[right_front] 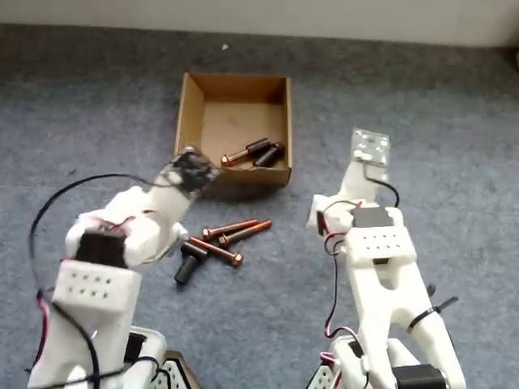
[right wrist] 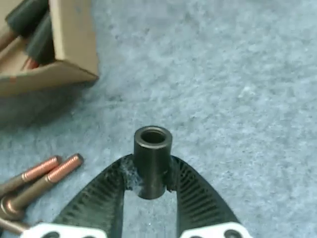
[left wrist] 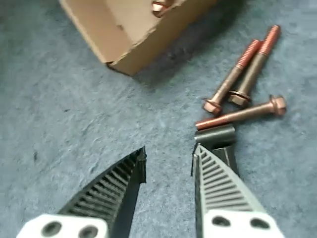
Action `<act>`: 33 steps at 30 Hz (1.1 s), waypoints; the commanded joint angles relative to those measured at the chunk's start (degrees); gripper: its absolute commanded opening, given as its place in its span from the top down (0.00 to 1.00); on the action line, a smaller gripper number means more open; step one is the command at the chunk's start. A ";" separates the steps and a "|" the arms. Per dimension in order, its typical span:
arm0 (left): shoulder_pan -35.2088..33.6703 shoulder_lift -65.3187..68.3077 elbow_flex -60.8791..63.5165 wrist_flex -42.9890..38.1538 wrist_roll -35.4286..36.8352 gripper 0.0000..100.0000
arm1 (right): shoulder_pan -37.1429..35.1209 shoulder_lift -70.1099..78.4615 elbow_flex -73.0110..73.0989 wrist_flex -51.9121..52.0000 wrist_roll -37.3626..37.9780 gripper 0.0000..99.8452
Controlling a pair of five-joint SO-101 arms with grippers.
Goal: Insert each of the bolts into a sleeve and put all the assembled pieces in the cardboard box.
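Right gripper [right wrist: 151,171]: jaws clamped on black sleeve [right wrist: 152,148], open bore past fingertips, above carpet [right wrist: 237,74].
Left gripper [left wrist: 169,151]: jaws apart, low over carpet, just beside second sleeve [left wrist: 214,136].
Three loose bolts [left wrist: 233,77] near that sleeve.
Cardboard box [right_front: 190,113] beyond, assembled pieces [right_front: 253,150] inside.

In your left wrist view the cardboard box [left wrist: 143,44] runs off the picture's edge: you get one corner and the head of a bolt [left wrist: 159,6] inside. The loose sleeve [left wrist: 214,135] lies partly behind a finger [left wrist: 218,183] of the left gripper [left wrist: 168,156]. Your right wrist view crops the box, the dark sleeves [right wrist: 37,32] in it and the table bolts [right wrist: 44,178]; the lower end of the held sleeve [right wrist: 152,153] shows between the fingers [right wrist: 198,198] of the right gripper [right wrist: 150,166].
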 commanded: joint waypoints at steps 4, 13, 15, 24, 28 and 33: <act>12.53 18.07 -6.46 0.26 -7.47 0.82 | 3.65 -2.15 -0.40 -2.33 -1.32 1.00; 17.27 34.68 -10.95 -0.18 -13.98 0.79 | 3.65 -2.15 -0.31 -2.33 -1.32 1.00; 17.80 37.23 -12.53 -0.18 -13.98 0.79 | 3.65 -2.15 0.84 -3.38 -1.32 1.00; 18.86 50.42 -19.74 -0.26 -14.07 0.79 | 3.47 -2.77 5.58 -10.24 -1.32 1.00; 19.03 57.27 -25.36 -0.26 -14.07 0.81 | 3.47 -2.77 5.58 -10.24 -1.32 1.00; 19.03 64.22 -30.73 -0.26 -13.98 0.82 | 3.56 -2.77 5.58 -10.24 -1.32 1.00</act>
